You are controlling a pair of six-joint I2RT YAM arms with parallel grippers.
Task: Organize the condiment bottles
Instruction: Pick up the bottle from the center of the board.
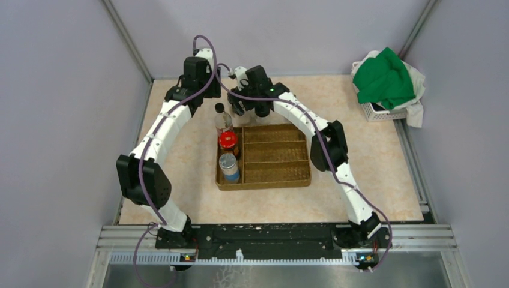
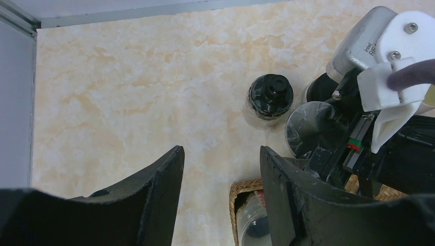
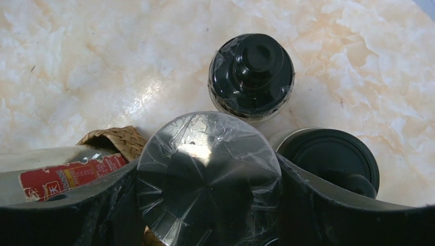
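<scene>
In the right wrist view my right gripper (image 3: 208, 205) is closing on a silver-lidded jar (image 3: 208, 174), just behind the back left corner of the wooden tray (image 3: 115, 139). A black-lidded jar (image 3: 251, 77) stands beyond it and another black-lidded jar (image 3: 328, 159) to its right. The tall red-labelled bottle (image 3: 66, 177) is at the left. From above, that bottle (image 1: 223, 117), a red-lidded jar (image 1: 227, 141) and a silver-lidded jar (image 1: 228, 163) fill the left column of the tray (image 1: 276, 180). My left gripper (image 2: 220, 159) is open and empty over bare table left of the tray corner (image 2: 241, 187).
A white basket with a green cloth (image 1: 384, 84) stands at the back right corner. My right gripper (image 1: 252, 109) and left gripper (image 1: 207, 96) are close together behind the tray. Walls close in the table at the left, back and right.
</scene>
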